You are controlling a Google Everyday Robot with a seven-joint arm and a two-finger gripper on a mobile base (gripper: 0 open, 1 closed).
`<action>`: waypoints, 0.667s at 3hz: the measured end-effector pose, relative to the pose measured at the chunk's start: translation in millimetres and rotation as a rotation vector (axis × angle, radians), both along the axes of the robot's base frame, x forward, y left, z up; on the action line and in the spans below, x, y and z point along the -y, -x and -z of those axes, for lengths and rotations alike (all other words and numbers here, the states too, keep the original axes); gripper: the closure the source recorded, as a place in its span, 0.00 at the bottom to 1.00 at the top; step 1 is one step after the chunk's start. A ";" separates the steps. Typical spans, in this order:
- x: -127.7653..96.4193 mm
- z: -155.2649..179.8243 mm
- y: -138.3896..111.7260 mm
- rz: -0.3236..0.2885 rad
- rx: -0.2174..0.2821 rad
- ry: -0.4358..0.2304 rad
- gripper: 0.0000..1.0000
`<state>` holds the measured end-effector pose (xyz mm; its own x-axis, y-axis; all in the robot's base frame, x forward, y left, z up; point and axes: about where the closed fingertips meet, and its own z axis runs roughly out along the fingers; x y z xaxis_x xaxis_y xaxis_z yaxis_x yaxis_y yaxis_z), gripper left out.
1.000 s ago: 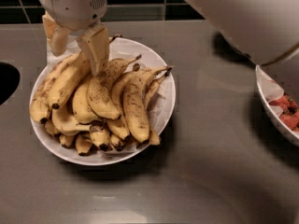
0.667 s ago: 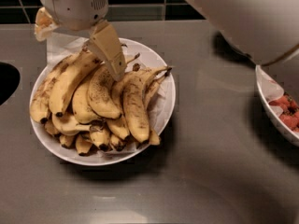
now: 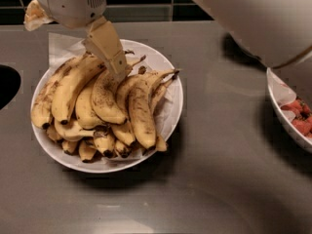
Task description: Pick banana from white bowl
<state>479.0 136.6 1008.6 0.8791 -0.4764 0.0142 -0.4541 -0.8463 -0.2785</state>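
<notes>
Your gripper claw hangs over the upper middle of the white bowl, white housing up at the top left of the view, tan tip slanting down and rightward to end where the stems of the pile gather; it is fully open, but you cannot tell whether the tip touches fruit or only hovers just above it. The banana lies just below and left of the claw tip: long, plump, mostly clean yellow, its upper end reaching up beside the tip, its black end pointing down-left toward the bowl's left rim; it rests in the bowl on top of the heap. Directly beneath the tip sits a shorter brown-speckled banana; just right of the tip a long brown-streaked banana runs down the pile, its stem reaching up and right toward the rim. Smaller bananas crowd under these. White paper lining pokes out past the rim, left of the claw. Well off to the claw's right, at the view's edge, note a second white bowl holding red pieces. The big white arm fills the upper right, above and right of the claw. The claw's other tan finger shows just left of the housing. The bowls stand on a grey counter, with a dark rounded recess far left of the claw
</notes>
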 end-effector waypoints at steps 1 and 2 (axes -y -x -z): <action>8.0 -9.6 0.1 0.085 0.038 -0.019 0.00; 32.3 -9.4 5.9 0.230 0.024 -0.054 0.00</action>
